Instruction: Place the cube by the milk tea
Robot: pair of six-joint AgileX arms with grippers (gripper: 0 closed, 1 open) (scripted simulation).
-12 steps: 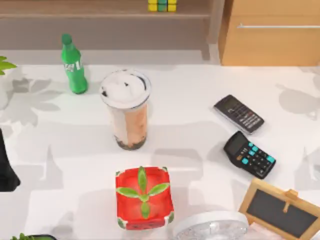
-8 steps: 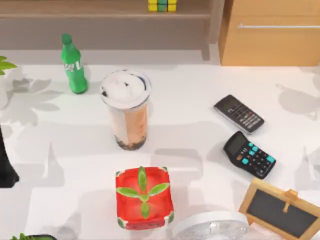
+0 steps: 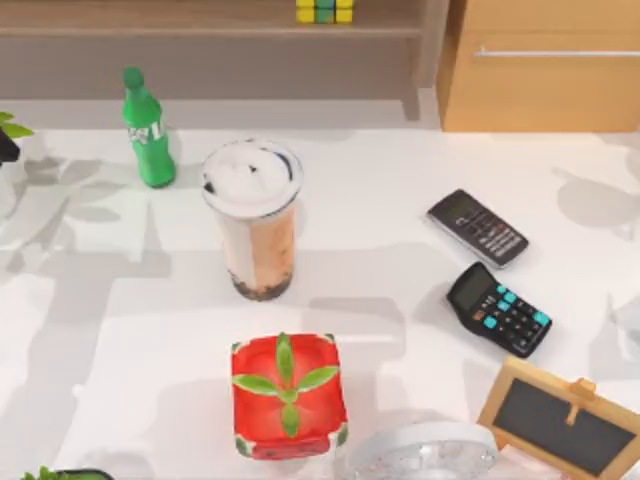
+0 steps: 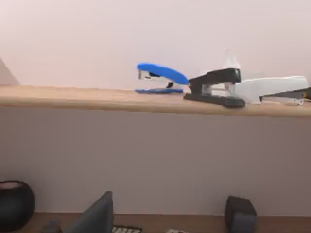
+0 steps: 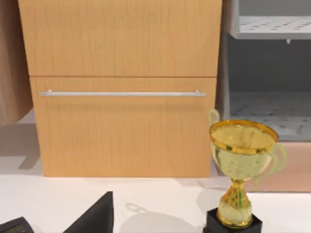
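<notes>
The cube [image 3: 324, 11] sits on the shelf [image 3: 200, 20] at the frame's top, well apart from the milk tea [image 3: 252, 220]. Whether either arm's fingers are released or clenched cannot be told. A reach over the counter [image 3: 400, 300] might topple the tall cup.

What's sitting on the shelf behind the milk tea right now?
The cube sits on the wooden shelf, beyond the milk tea at the top view's upper edge. Only its yellow and green lower squares show; the rest is cut off.

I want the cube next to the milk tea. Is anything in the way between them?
Nothing visible stands between them. The cube sits on the shelf behind the table, and the milk tea stands out on the table in front of it. The green bottle is off to the left.
</notes>
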